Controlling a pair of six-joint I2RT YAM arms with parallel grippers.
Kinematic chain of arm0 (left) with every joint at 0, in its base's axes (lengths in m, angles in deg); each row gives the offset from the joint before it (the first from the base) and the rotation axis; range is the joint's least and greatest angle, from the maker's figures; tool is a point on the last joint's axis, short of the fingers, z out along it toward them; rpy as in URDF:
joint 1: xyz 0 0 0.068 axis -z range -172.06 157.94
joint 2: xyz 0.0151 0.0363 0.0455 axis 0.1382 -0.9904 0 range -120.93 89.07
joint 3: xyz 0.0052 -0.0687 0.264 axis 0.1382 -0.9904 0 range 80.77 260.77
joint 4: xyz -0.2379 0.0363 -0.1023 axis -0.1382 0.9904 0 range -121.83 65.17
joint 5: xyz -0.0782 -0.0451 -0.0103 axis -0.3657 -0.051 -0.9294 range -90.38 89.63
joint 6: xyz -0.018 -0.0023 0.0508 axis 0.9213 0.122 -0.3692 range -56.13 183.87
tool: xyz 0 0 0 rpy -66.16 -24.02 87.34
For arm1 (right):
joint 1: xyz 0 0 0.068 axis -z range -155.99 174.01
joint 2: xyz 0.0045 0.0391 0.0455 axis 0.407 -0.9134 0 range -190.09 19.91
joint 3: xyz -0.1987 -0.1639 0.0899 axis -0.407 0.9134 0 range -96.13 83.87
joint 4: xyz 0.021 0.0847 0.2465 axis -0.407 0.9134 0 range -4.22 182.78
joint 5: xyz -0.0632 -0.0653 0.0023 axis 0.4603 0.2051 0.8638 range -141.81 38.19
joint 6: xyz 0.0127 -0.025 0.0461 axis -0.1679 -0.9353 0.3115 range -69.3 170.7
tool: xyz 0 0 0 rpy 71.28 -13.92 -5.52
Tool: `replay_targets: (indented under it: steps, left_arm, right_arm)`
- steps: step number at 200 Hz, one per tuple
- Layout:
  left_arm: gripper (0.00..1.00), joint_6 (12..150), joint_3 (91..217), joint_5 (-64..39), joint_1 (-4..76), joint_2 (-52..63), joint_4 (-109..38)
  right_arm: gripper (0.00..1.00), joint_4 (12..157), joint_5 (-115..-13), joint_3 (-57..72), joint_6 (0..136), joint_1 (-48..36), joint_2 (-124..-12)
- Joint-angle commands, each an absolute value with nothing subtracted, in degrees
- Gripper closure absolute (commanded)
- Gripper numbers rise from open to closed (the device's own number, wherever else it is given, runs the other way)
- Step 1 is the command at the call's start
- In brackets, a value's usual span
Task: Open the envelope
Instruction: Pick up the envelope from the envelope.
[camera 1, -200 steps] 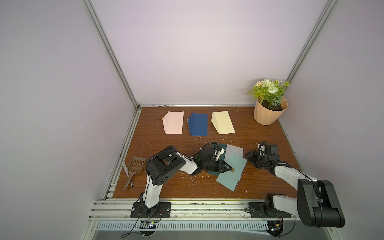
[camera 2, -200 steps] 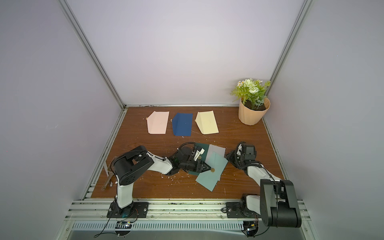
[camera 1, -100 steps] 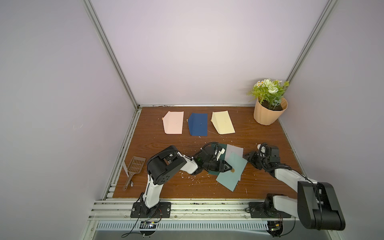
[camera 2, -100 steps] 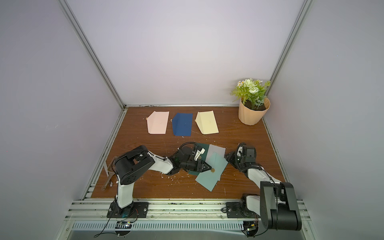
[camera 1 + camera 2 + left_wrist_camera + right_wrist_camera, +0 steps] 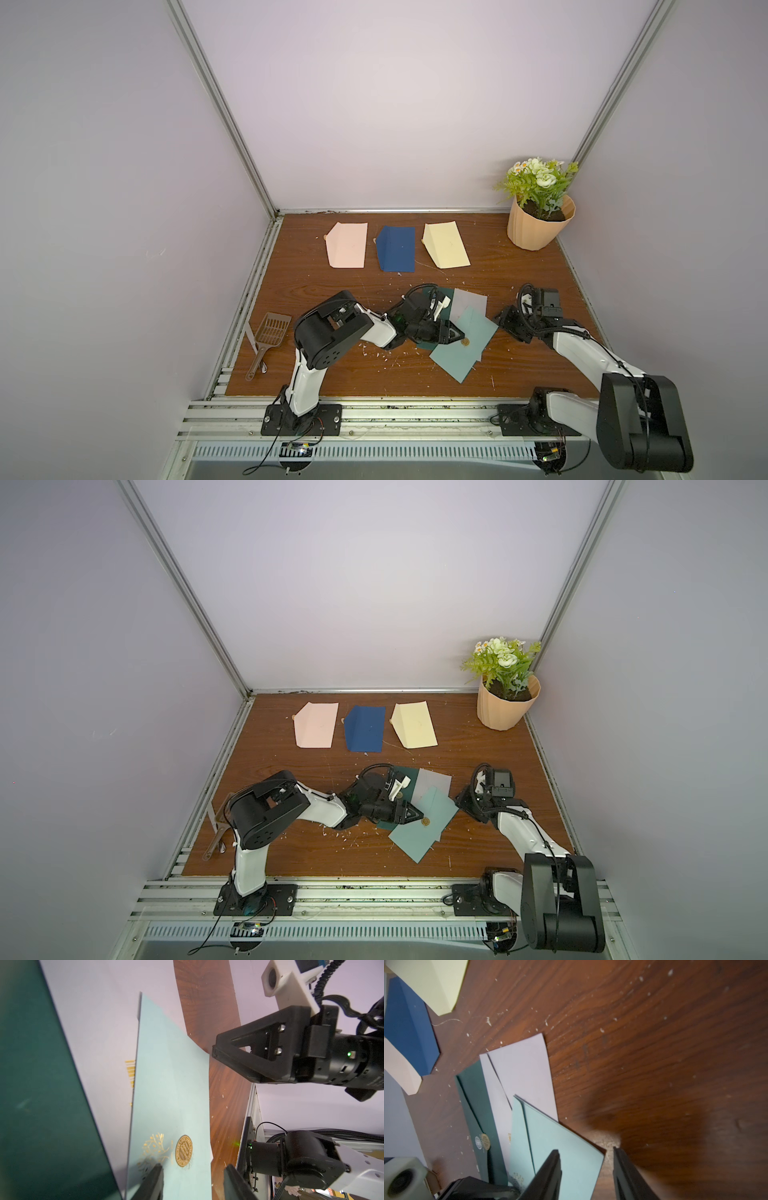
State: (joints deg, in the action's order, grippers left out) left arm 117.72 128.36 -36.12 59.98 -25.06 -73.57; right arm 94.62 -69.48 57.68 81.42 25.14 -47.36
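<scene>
A light teal envelope (image 5: 461, 353) (image 5: 419, 833) with a round gold seal (image 5: 184, 1150) lies face up on a grey envelope (image 5: 469, 305) and a dark green one (image 5: 473, 1095). My left gripper (image 5: 458, 334) (image 5: 193, 1169) is open low over the teal envelope by the seal. One of its fingers (image 5: 153, 1180) is on the paper, while its mate stands past the envelope's edge over the wood. My right gripper (image 5: 500, 320) (image 5: 586, 1153) is open too, its jaws straddling the teal envelope's right corner (image 5: 600, 1153). Neither holds anything.
Pink (image 5: 347, 245), navy (image 5: 397, 249) and cream (image 5: 446, 245) envelopes lie in a row at the back. A flower pot (image 5: 538, 226) stands in the back right corner. A brown scoop (image 5: 270, 336) rests by the left rail. Paper scraps dot the wooden table (image 5: 353, 374).
My right gripper has crept a little toward the teal envelope's corner and its jaws have widened slightly. The teal envelope has turned slightly; the left arm and the other envelopes have stayed put.
</scene>
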Motion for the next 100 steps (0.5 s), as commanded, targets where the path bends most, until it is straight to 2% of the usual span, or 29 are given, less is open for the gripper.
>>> replay_targets:
  steps: [1, 45, 76, 100]
  left_arm:
    - [0.5, 118.08, 128.22, -33.93, 60.42, -27.53, -67.62]
    - [0.5, 118.1, 128.54, -33.94, 60.47, -27.91, -67.08]
    - [0.5, 118.01, 128.96, -33.84, 60.41, -28.21, -66.49]
    - [0.5, 118.1, 129.22, -33.96, 60.42, -28.69, -66.2]
  right_arm:
    - [0.52, 97.96, -69.53, 56.28, 78.92, 25.64, -48.37]
    - [0.51, 95.54, -74.57, 55.91, 76.17, 26.12, -56.01]
    - [0.51, 93.79, -75.44, 55.92, 75.76, 26.39, -58.5]
    - [0.51, 91.67, -80.56, 56.92, 75.71, 26.52, -59.04]
